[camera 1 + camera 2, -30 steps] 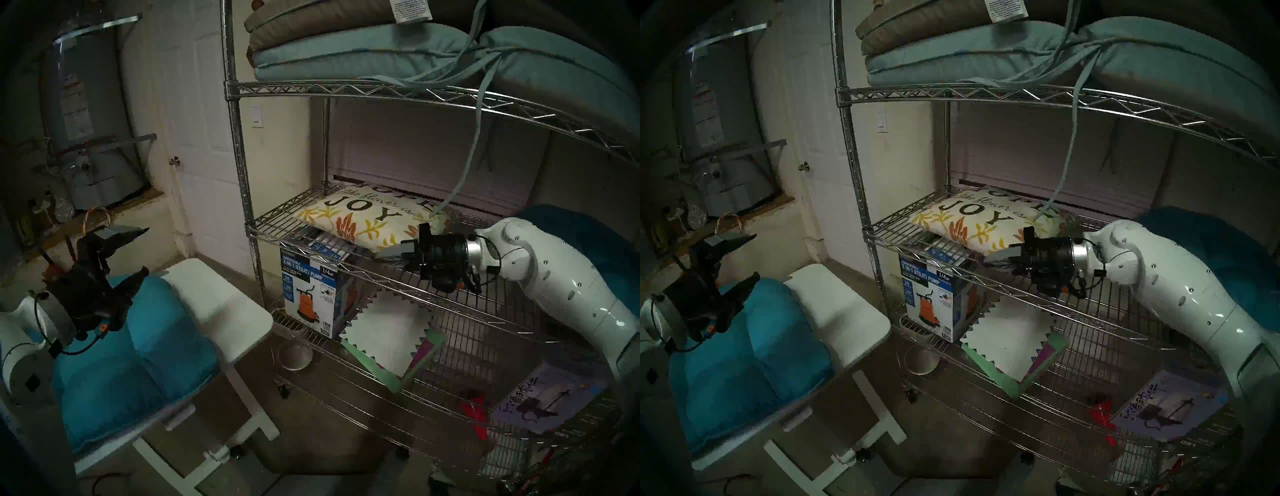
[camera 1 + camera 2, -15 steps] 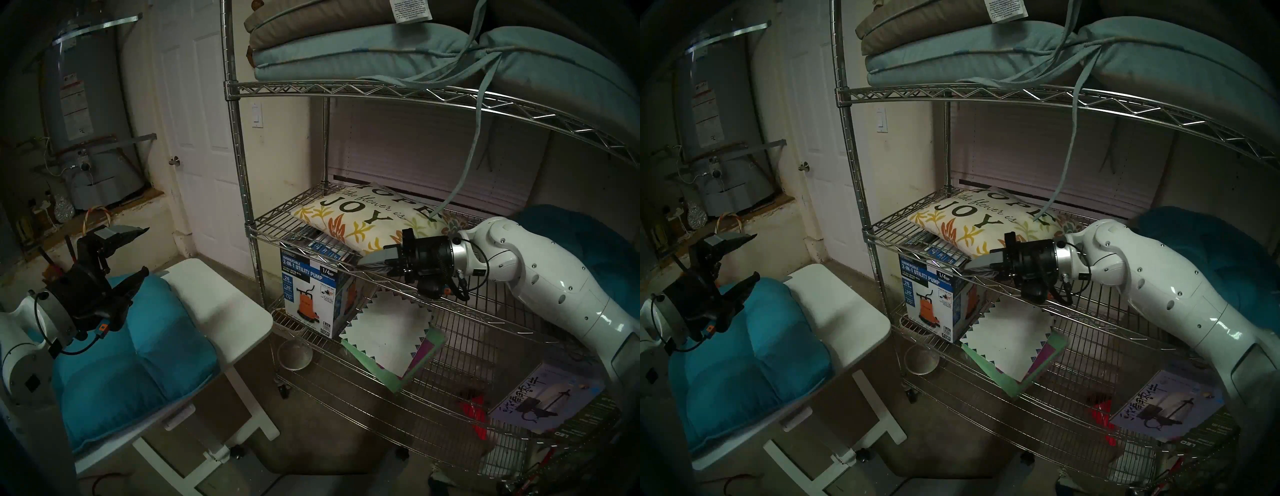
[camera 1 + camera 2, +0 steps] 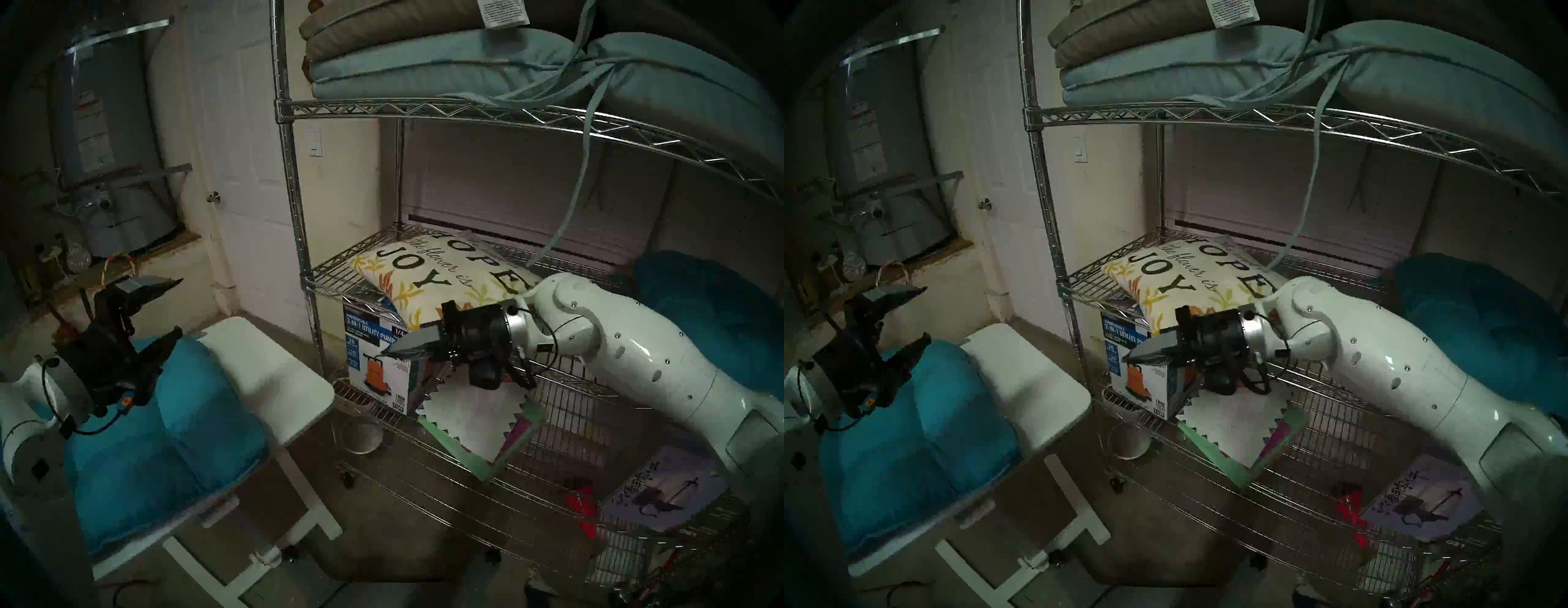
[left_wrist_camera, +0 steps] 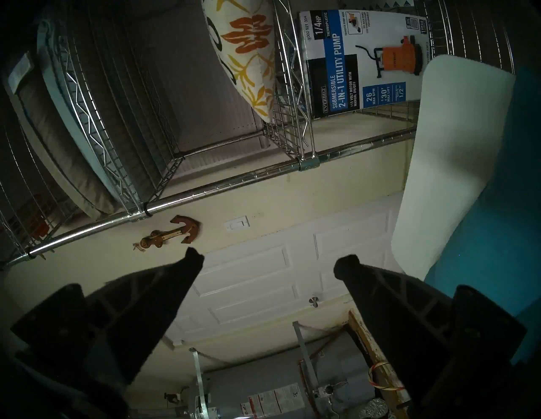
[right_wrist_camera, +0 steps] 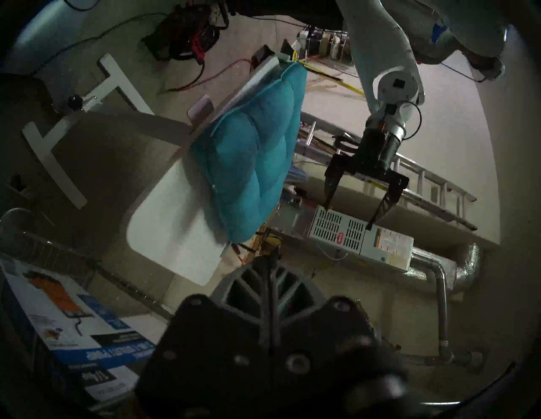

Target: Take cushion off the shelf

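The cream "HOPE/JOY" cushion (image 3: 441, 276) (image 3: 1191, 276) lies on the middle tier of the chrome wire shelf (image 3: 292, 170) (image 3: 1038, 170). It is skewed, and its front corner hangs over the tier's front edge. My right gripper (image 3: 388, 351) (image 3: 1131, 358) is shut, out in front of the shelf just below that corner. The right wrist view shows nothing between its fingers (image 5: 268, 260). The right forearm lies against the cushion's right edge. My left gripper (image 3: 178, 305) (image 4: 270, 259) is open and empty above the table, far left of the shelf. The left wrist view shows the cushion's (image 4: 248, 58) left end.
A utility pump box (image 3: 369, 339) stands under the cushion's tier. A teal tufted cushion (image 3: 161, 433) lies on the white table (image 3: 271, 369). Another teal one (image 3: 712, 305) lies on the middle tier's right. Pale blue pads (image 3: 424, 63) fill the top tier, with a tie (image 3: 568, 204) dangling.
My right arm swept left and out of the shelf with the gripper shut. The cushion slid left and forward with it and turned, so its corner now overhangs the edge. The left arm stayed still.
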You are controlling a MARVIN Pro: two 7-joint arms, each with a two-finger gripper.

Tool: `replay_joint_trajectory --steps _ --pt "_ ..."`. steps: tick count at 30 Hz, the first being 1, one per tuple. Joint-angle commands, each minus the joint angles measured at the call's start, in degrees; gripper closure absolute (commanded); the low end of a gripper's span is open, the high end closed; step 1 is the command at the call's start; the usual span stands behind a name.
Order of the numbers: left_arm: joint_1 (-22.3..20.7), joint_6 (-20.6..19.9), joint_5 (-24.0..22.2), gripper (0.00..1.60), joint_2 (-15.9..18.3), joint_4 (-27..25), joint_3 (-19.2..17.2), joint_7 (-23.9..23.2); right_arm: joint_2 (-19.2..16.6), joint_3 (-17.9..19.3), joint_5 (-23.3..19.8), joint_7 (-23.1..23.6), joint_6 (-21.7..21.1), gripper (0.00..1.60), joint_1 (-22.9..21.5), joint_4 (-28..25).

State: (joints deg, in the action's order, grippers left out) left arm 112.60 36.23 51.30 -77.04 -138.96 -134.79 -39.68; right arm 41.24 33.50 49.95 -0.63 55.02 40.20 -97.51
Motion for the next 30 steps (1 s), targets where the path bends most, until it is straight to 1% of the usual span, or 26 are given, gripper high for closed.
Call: replay_joint_trajectory --steps 1,8,12,13,14,15,22,30 --pt "-0.12 0.0 0.07 0.0 0.04 -1.04 -0.18 0.05 2.27 0.37 -2.52 0.57 -0.02 1.6 -2.51 -2.05" --pt "-0.24 0.11 0.09 0.0 -0.11 -1.04 -0.2 -0.1 2.74 0.12 -4.23 2.37 -0.02 1.6 -3.19 -2.45" --pt "-0.31 0.17 0.12 0.0 -0.21 -1.04 -0.21 -0.2 3.3 -0.93 -5.31 4.71 -0.02 1.6 -3.41 -1.11" --pt "-0.33 0.19 0.12 0.0 -0.24 -1.04 -0.22 -0.22 3.31 -1.13 -5.35 5.22 -0.02 1.32 -3.32 -0.84" --pt "-0.35 0.21 0.13 0.0 -0.26 -1.04 -0.22 -0.24 3.39 -1.21 -5.13 5.13 -0.02 0.3 -3.19 -0.51" --pt "-0.37 0.22 0.13 0.0 -0.28 -1.04 -0.22 -0.26 3.31 -1.37 -5.13 5.26 -0.02 0.0 -3.05 -0.28" --pt "-0.51 0.36 0.14 0.0 -0.42 -1.04 -0.24 -0.4 2.19 -1.92 -4.61 4.98 -0.02 0.0 -2.04 0.04" --pt "-0.65 0.51 0.12 0.0 -0.54 -1.04 -0.25 -0.53 -1.8 -1.51 -5.2 4.24 -0.02 0.0 -0.88 -1.81"
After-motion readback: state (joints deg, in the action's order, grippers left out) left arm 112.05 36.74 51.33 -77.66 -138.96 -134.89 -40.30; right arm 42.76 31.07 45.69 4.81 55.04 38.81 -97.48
